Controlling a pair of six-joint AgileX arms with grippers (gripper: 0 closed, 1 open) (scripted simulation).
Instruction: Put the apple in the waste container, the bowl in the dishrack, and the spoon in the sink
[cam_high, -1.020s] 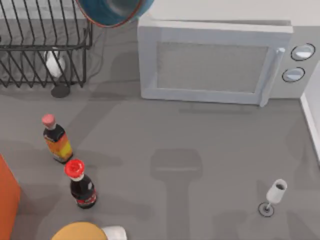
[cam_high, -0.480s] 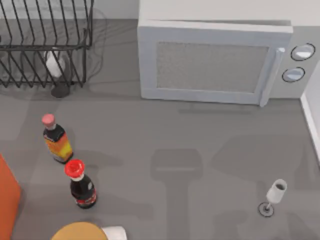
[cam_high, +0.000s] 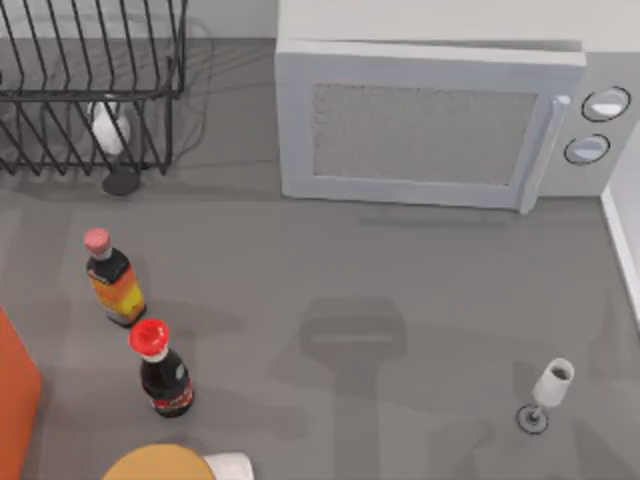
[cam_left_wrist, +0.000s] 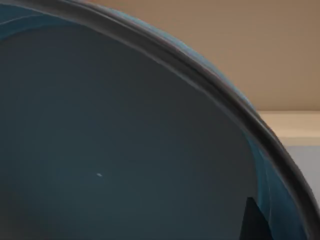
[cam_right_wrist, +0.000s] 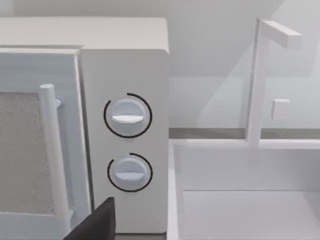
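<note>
Bowl (cam_left_wrist: 125, 150) pressed close against the left wrist camera, teal inside and dark rim, so probably held up by the left gripper on its way to the dishrack (cam_high: 90, 90) at the table's far left; finger state cannot be told. Right gripper looks toward the microwave (cam_right_wrist: 125, 125) and sink (cam_right_wrist: 240, 200), fingers likewise unclear, seemingly parked.

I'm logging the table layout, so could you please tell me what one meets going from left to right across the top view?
Orange container → yellow-labelled bottle → red-capped dark bottle → microwave → wine glass.
</note>
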